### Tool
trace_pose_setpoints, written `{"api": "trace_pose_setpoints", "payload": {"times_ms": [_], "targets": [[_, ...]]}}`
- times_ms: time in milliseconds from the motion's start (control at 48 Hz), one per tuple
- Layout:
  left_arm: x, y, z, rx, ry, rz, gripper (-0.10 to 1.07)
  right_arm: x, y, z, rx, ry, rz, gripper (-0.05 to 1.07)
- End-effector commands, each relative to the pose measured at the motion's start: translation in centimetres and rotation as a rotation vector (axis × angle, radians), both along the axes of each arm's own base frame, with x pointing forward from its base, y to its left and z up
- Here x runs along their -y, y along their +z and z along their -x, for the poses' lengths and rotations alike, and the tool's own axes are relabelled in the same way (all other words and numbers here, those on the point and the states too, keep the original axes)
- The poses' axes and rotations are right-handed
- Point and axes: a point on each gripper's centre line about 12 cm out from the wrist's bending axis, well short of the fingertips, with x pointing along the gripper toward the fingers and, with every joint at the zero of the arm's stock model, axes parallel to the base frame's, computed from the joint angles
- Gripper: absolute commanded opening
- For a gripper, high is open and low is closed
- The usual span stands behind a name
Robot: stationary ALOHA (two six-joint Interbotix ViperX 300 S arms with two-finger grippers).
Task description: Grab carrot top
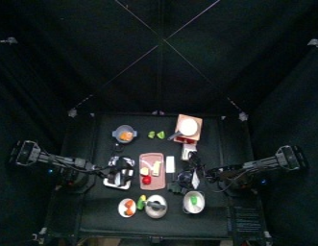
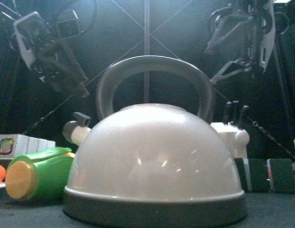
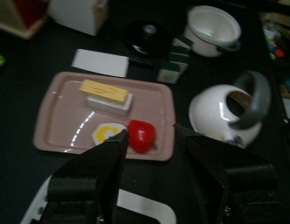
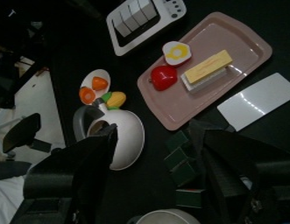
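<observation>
Nothing is grabbed yet: left gripper [image 3: 147, 162] hangs wide and empty beside the pink tray [image 3: 65, 101], right gripper [image 4: 159, 144] likewise empty, carrot [image 4: 88, 94] untouched on its plate.

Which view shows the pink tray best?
Left wrist view: the pink tray lies whole, carrying butter, egg and a red piece. Right wrist shows it at an angle, top view tiny, and the front view's kettle hides it.

Both arms are hanging up in the air, left gripper [image 3: 153, 162] in the front view's upper left, right gripper [image 4: 159, 162] upper right, each with jaws spread wide, holding nothing.
</observation>
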Motion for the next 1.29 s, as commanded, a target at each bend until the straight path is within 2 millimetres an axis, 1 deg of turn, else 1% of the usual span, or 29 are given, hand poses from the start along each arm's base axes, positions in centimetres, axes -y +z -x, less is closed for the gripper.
{"api": "trace_pose_setpoints", "payload": {"times_ms": [0, 146, 271, 333, 396, 500, 583, 708, 771, 875, 1042, 1146, 1271], "targets": [[2.2, 0.1, 0.5, 0.005, -0.087, 0.003, 0.83, -0.2, 1.3, -1.0, 0.035, 0.003, -0.020, 0.96], [4.3, -0.1, 1.6, -0.014, -0.118, 0.023, 0.83, -0.5, 1.8, -1.8, 0.043, 0.002, -0.034, 0.96], [4.8, -0.7, 2.4, -0.074, -0.025, 0.046, 0.83, -0.5, 2.2, -2.1, 0.050, 0.003, -0.034, 0.96], [5.1, -1.2, 3.2, -0.122, 0.031, 0.036, 0.83, -0.5, 2.4, -2.1, 0.055, 0.001, -0.034, 0.96], [5.7, -1.4, 3.9, -0.156, 0.043, 0.010, 0.83, -0.4, 2.3, -2.1, 0.052, 0.000, -0.034, 0.96], [7.1, -1.3, 4.4, -0.183, 0.023, 0.002, 0.83, -0.4, 1.9, -2.1, 0.043, -0.002, -0.037, 0.96], [8.2, -1.3, 4.0, -0.215, 0.027, 0.008, 0.83, -0.4, 1.9, -2.2, 0.040, -0.002, -0.036, 0.96], [9.5, -1.9, 3.0, -0.284, 0.074, 0.001, 0.83, -0.4, 1.8, -2.3, 0.036, -0.002, -0.036, 0.96], [10.6, -2.0, 2.6, -0.318, 0.097, -0.019, 0.83, -0.5, 1.7, -2.3, 0.033, -0.002, -0.035, 0.96], [12.2, -2.3, 2.6, -0.380, 0.139, -0.047, 0.83, -0.5, 1.6, -2.7, 0.029, 0.000, -0.035, 0.96], [13.7, -3.0, 2.1, -0.473, 0.288, -0.068, 0.83, -0.8, 1.6, -3.5, 0.038, 0.021, -0.030, 0.96], [14.6, -3.8, 1.0, -0.497, 0.354, -0.069, 0.83, -1.1, 1.4, -3.6, 0.036, 0.033, -0.032, 0.96], [15.7, -4.2, -0.4, -0.496, 0.390, -0.054, 0.83, -1.3, 1.3, -3.8, 0.036, 0.041, -0.040, 0.96]]}}
